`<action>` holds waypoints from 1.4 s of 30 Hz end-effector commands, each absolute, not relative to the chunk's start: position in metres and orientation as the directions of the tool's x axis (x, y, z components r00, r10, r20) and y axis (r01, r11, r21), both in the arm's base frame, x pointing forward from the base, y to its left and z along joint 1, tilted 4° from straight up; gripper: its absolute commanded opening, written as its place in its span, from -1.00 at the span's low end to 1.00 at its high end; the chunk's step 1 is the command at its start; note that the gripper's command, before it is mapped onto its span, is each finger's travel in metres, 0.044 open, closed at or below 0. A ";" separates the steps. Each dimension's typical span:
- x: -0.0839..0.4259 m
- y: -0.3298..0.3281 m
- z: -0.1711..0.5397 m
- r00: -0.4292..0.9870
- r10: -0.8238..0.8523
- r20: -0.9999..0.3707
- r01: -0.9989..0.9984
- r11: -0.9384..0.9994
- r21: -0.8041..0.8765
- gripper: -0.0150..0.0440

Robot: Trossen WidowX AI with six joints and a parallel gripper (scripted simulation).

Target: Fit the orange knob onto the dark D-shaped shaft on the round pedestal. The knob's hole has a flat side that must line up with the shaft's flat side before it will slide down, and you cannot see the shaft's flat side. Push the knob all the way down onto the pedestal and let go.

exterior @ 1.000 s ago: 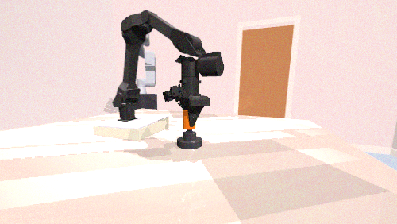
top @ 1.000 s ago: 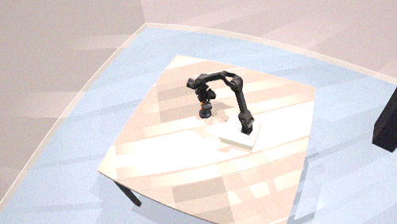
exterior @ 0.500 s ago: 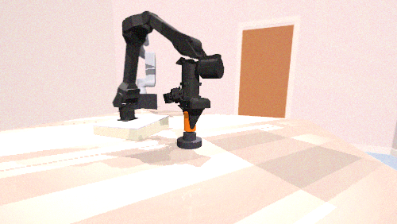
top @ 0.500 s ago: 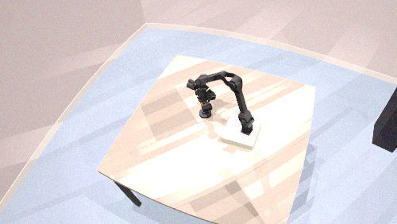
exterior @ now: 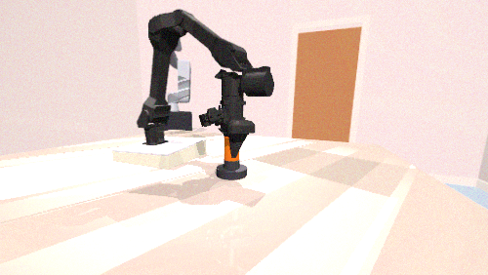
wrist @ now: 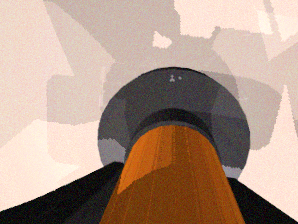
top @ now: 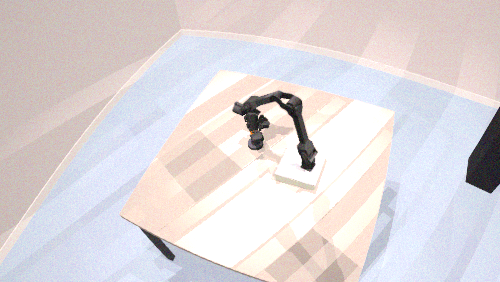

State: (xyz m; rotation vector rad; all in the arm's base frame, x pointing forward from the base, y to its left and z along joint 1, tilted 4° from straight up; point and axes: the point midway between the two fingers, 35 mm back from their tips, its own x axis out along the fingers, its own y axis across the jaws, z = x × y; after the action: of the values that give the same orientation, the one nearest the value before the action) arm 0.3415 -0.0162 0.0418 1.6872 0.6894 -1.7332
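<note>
The orange knob (top: 251, 133) (exterior: 227, 148) (wrist: 167, 155) is upright over the middle of the dark round pedestal (top: 254, 146) (exterior: 231, 173) (wrist: 150, 95). My gripper (exterior: 233, 153) (wrist: 172, 180) points straight down and is shut on the knob, one finger on each side. In the exterior view, the knob's lower edge meets a narrower dark part that rises from the pedestal's wide disc, and no gap shows between them. In the wrist view, a dark rim shows just past the knob's far end. The shaft and its flat side are hidden.
The arm's base stands on a pale block (top: 299, 174) (exterior: 156, 157) near the pedestal. The wooden table (top: 215, 240) (exterior: 195, 244) carries patchy shadows. A black object (top: 487, 160) stands beyond the table's right side. A light grey object (exterior: 183, 80) shows behind the arm.
</note>
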 end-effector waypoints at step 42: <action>0.345 -0.010 0.137 0.005 -0.071 -0.997 0.737 -0.674 0.051 1.00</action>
State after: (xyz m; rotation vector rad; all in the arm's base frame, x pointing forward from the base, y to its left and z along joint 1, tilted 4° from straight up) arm 0.3464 -0.0103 0.1342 1.6982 0.6851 -1.7114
